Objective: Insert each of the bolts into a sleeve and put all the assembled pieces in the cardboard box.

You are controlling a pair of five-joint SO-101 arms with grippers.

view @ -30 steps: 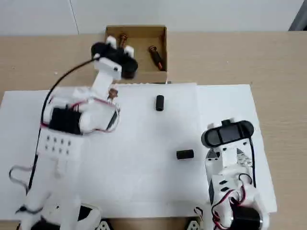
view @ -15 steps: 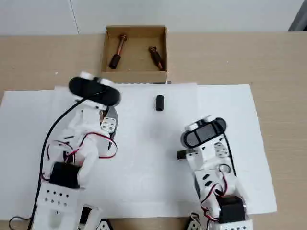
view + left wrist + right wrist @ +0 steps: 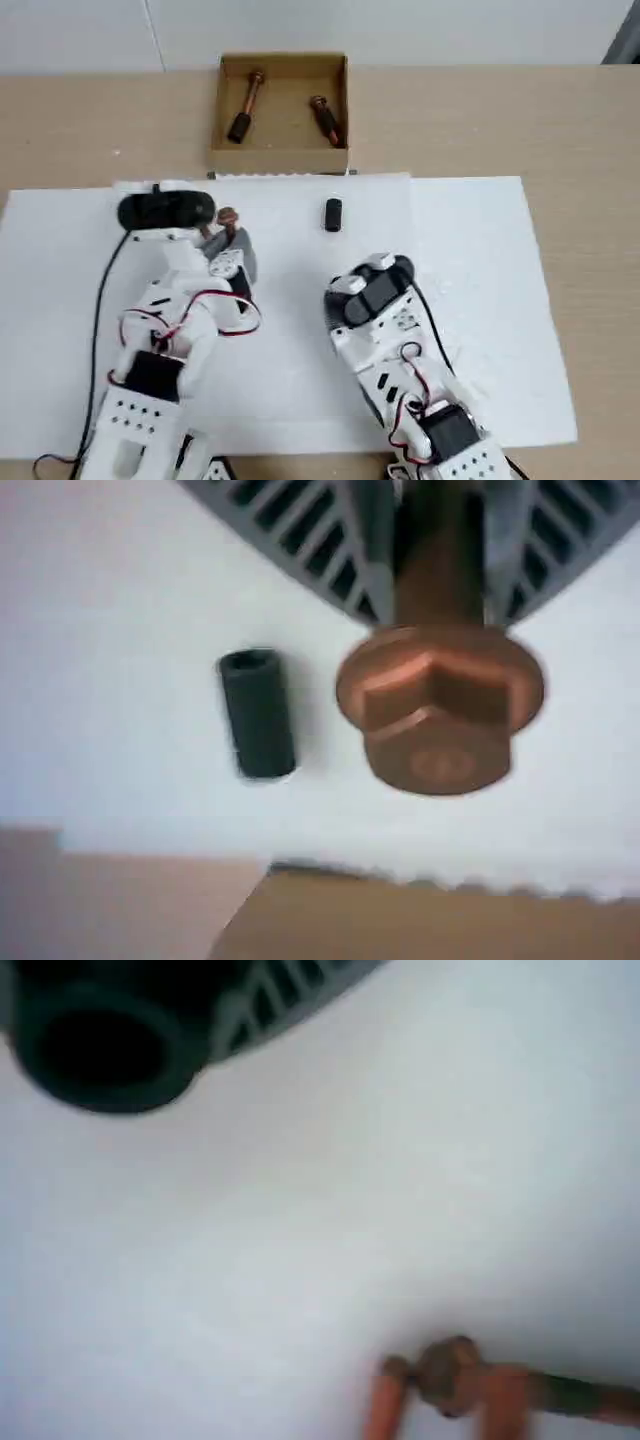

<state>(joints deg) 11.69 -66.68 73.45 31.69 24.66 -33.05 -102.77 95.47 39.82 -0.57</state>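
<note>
**A:** Where is the left gripper (image 3: 438, 590)?

**B:** Over the white paper sheet (image 3: 480, 250), toward the left edge of the tabletop (image 3: 500, 120). Its fingers clamp the shank of a copper-coloured hex-head bolt (image 3: 440, 710).

**A:** And the right gripper (image 3: 150, 1005)?

**B:** About mid-width, nearer the front edge. Its fingers are closed on a short black cylindrical sleeve (image 3: 95, 1045).

**A:** Anything lying loose?

**B:** A second black sleeve (image 3: 333, 214) rests on the sheet, just in front of the shallow brown cardboard box (image 3: 283, 160). The box sits by the far edge. Inside it are an assembled piece (image 3: 243, 107) and another assembled piece (image 3: 326, 118).
</note>
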